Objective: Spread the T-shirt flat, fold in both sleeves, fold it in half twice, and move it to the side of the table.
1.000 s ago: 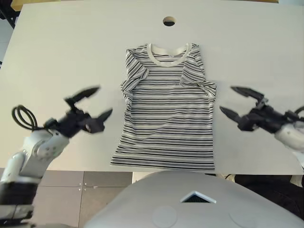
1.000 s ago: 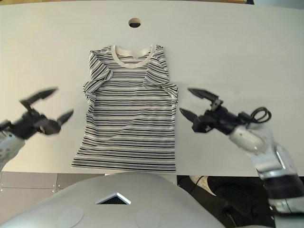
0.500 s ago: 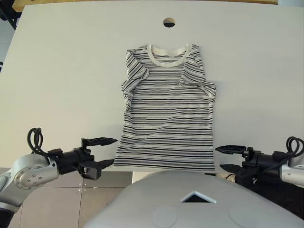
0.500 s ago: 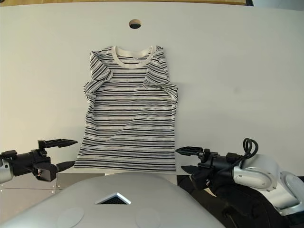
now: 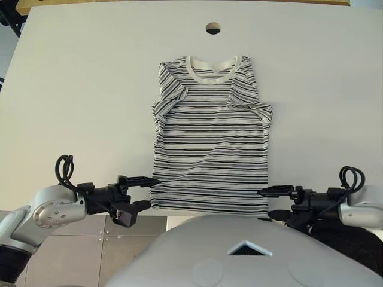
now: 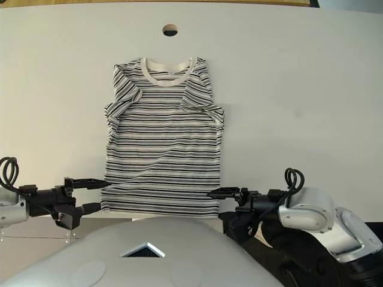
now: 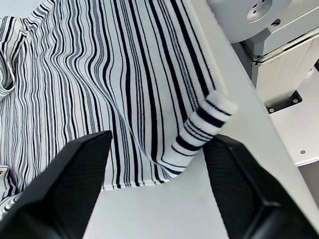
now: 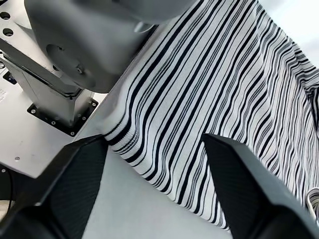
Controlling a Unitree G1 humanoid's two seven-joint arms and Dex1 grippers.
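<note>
At the near edge of the counter (image 5: 90, 89), the T-shirt (image 5: 210, 137) lies with its long axis running near to far, collar (image 5: 210, 64) at the far end and hem (image 5: 209, 206) along the counter's near edge; both sleeves appear already folded in. The left gripper (image 5: 152, 192) sits at the hem's near-left corner and the right gripper (image 5: 266, 203) at its near-right corner. Each has its fingers spread, with a striped corner lying between them. Neither arm is nearer; the pair stand symmetrically. The coming half-fold probably turns on each gripper closing on its own corner, then carrying the hem far toward the collar.
</note>
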